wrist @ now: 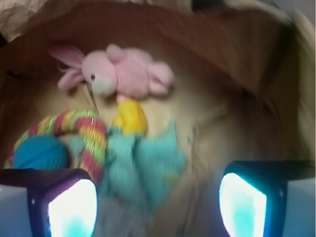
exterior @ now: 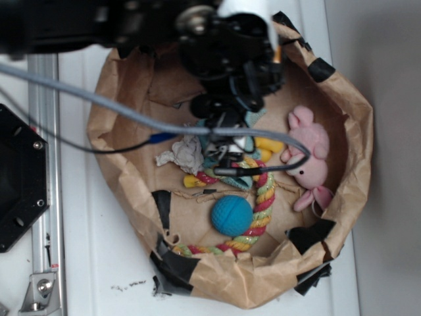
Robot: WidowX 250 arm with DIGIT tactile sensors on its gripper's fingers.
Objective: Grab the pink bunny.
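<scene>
While the pincer (wrist: 158,205) hovers with fingers apart and empty over teal cloth (wrist: 143,163), the pink bunny (wrist: 118,74) lies beyond it on the paper bag's (exterior: 355,164) floor, just beside the striped rope (exterior: 263,191).

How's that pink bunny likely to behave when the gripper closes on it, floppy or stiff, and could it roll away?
The pink bunny looks like fuzzy plush, so it will probably squash and flop, its ears dangling. It seems light for its size. Lying sprawled flat on the paper bag, it is unlikely to roll, unlike the blue ball. The open gripper would likely hold best around the body.
</scene>
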